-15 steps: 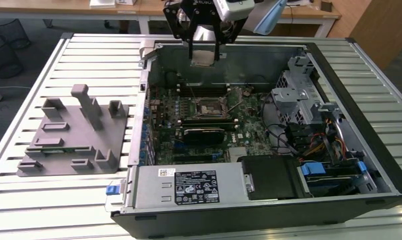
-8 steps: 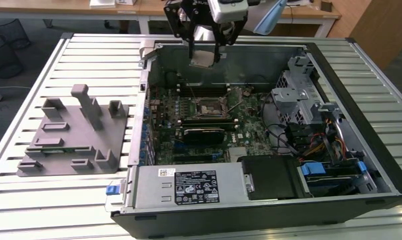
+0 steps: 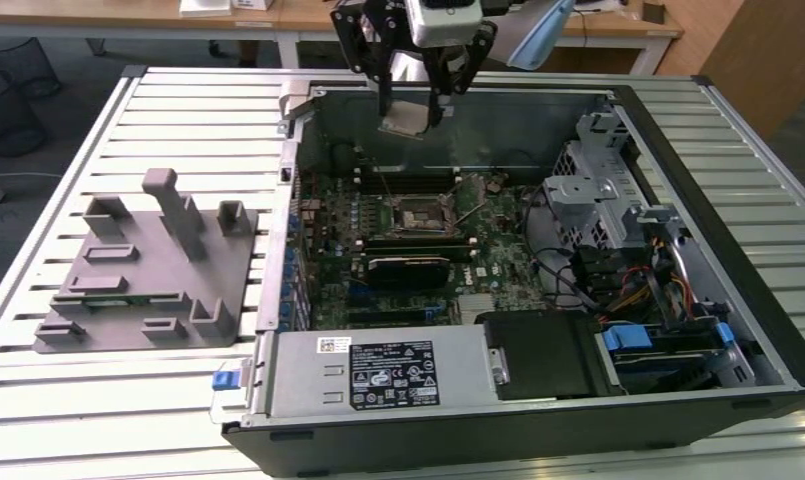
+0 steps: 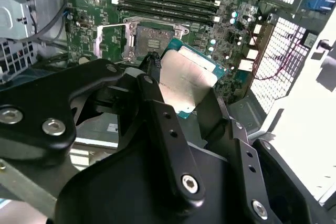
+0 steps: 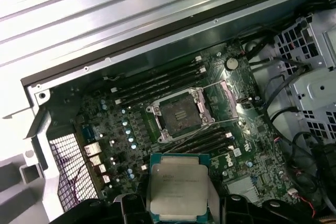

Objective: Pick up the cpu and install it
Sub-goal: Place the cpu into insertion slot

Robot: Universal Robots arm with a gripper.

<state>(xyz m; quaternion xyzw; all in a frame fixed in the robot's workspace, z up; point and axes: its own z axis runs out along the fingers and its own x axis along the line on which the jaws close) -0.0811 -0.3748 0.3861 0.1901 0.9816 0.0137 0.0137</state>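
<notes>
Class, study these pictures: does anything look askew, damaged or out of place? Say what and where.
Only the cpu stands out. Held by the fingers above the open case, it looks tilted rather than level with the empty socket. Nothing looks damaged or spilled.

- On the power supply [image 3: 295,385], a white label [image 3: 335,345] and a black label [image 3: 393,375] are carrying print too small to read.
- The cpu [image 5: 176,190] top is showing faint, unreadable marking.
</notes>
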